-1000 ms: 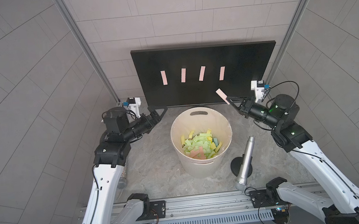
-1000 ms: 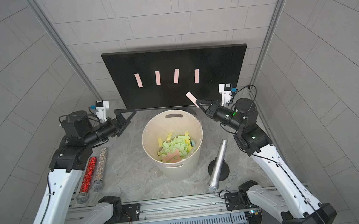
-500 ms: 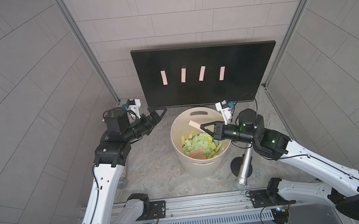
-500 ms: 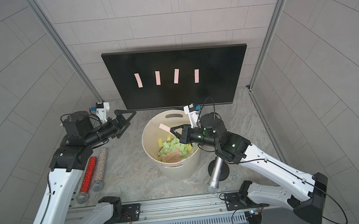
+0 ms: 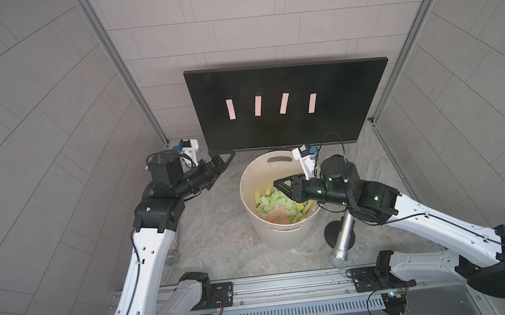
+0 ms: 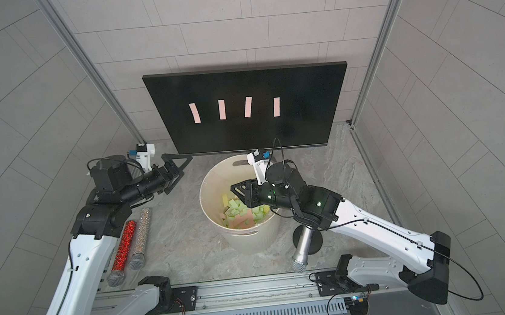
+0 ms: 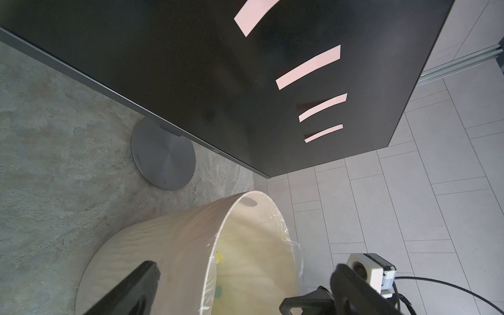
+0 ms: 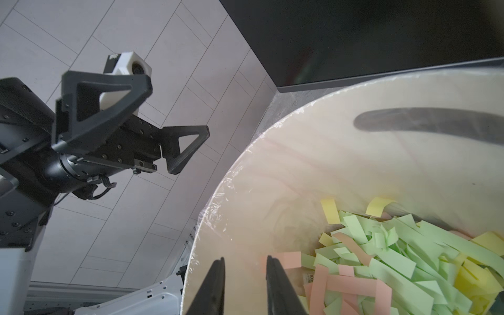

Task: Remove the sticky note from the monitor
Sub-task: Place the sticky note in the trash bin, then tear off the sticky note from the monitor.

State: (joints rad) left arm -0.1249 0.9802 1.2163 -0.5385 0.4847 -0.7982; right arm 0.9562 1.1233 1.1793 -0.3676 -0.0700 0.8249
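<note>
Right wrist view showed the right gripper (image 8: 244, 259) with its jaws parted and nothing between them, poised over the bucket (image 8: 272, 169). One pink strip (image 8: 290, 260) lay just beside a finger; whether it touched that finger could not be told. In both top views this gripper pointed left across the bucket mouth, not toward the screen.

The left gripper (image 5: 221, 165) hung released and empty, jaws spread wide, just near of the lower left corner of the monitor (image 5: 289, 129), aimed right and far.

Four pink notes (image 5: 258, 106) were stuck in a row across the middle of the screen. Each had its long axis upright; the third from the left leaned slightly. From either gripper the notes lay farther back and higher.

The leftmost note (image 5: 231, 110) stood almost straight beyond the left gripper, so that arm was judged the nearer one for it. The rightmost note (image 5: 312, 103) stood far of and above the right gripper, which would probably have to turn toward the screen first.
</note>
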